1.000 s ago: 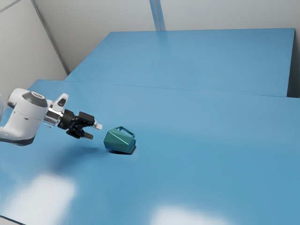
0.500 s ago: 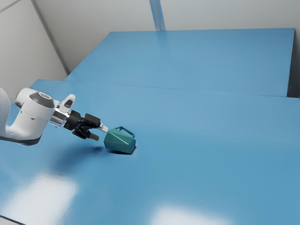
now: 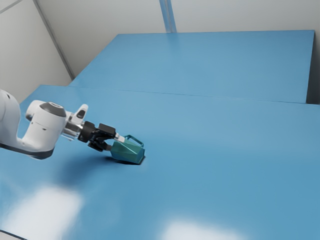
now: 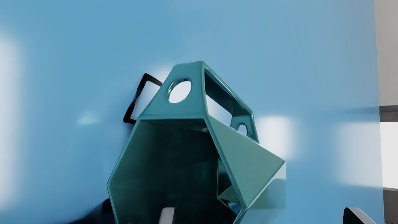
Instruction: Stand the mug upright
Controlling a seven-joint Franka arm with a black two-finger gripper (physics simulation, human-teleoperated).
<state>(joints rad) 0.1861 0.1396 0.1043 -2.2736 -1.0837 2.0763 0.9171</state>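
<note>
Exterior view, left of frame centre: holding the hand open at the mouth of the mug lying sideways on the counter and pointing its long axis away; likely straddling one wall (judging by the wrist view).

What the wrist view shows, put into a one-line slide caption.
A teal mug lies on its side on a blue table, its mouth facing the open gripper.
</note>
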